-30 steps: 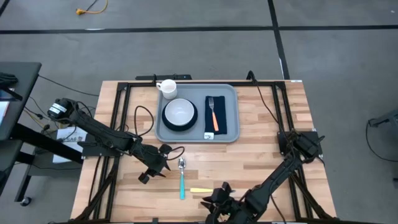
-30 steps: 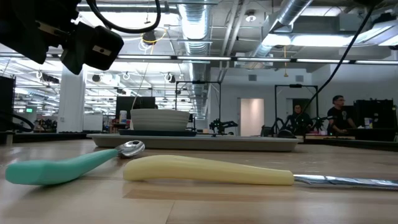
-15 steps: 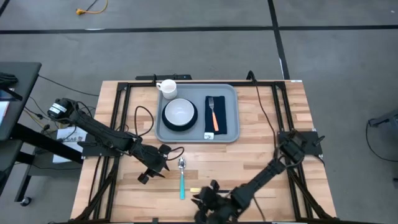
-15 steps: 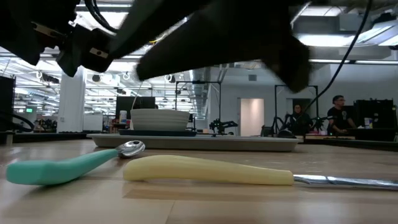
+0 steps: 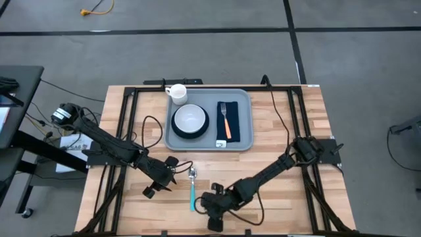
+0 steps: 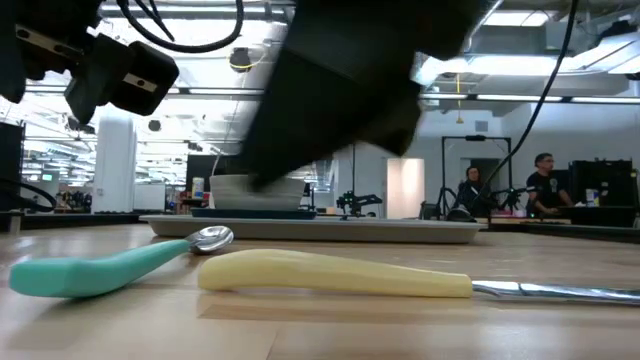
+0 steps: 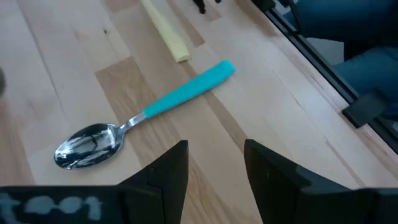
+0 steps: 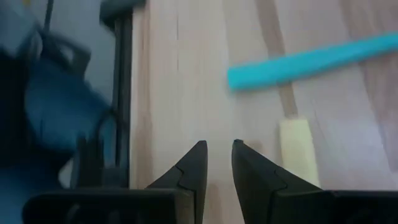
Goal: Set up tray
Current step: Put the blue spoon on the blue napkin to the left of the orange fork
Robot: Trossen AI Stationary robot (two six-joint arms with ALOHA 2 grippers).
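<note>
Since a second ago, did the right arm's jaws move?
Yes. The right gripper slid left along the table's near edge, over the yellow-handled knife, ending beside the teal spoon.

Yellow-handled utensil [image 6: 335, 273] is cut off at the low view's edge, probably a knife. Bowl [image 6: 255, 190] is partly hidden by a blurred arm [image 6: 345, 85].

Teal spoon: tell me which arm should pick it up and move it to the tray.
Left, probably. The left gripper hangs open beside the teal spoon, bowl end. The right gripper is over the yellow-handled knife, fingers close together.
</note>
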